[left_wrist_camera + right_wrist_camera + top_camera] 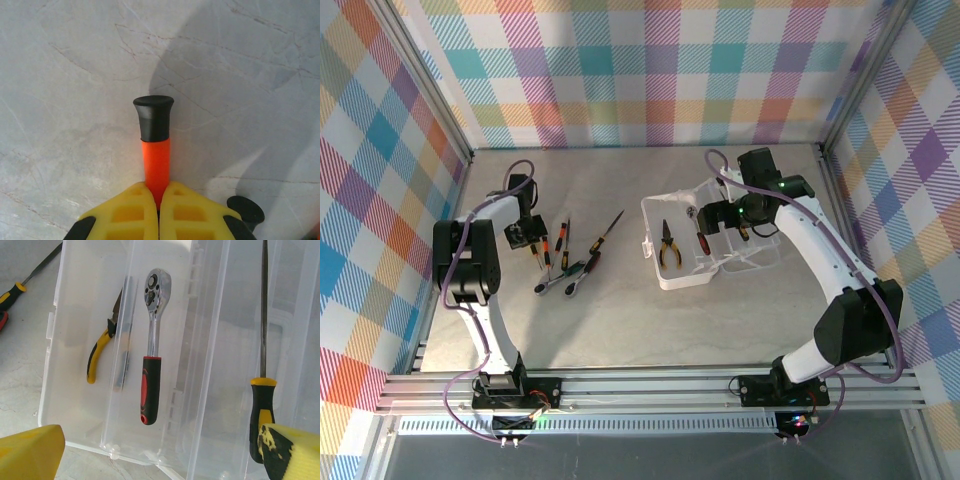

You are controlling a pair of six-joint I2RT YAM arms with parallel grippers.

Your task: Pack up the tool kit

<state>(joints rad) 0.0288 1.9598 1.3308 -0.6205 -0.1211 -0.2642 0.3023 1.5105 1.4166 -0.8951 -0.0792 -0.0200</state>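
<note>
Left gripper (158, 206) is clamping an orange screwdriver (156, 152) left of the case (670, 281); its round handle risks pivoting when lifted. Right gripper (160, 452) is hanging wide open over the case.

The left hand (159, 197) hides most of the orange-handled tool (157, 160), possibly a screwdriver.

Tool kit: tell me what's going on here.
The left end effector is shut on an orange-handled screwdriver down at the table. The right end effector hangs open over the clear case, which already holds pliers and a ratchet. Loose tools lie beside the left arm.
</note>
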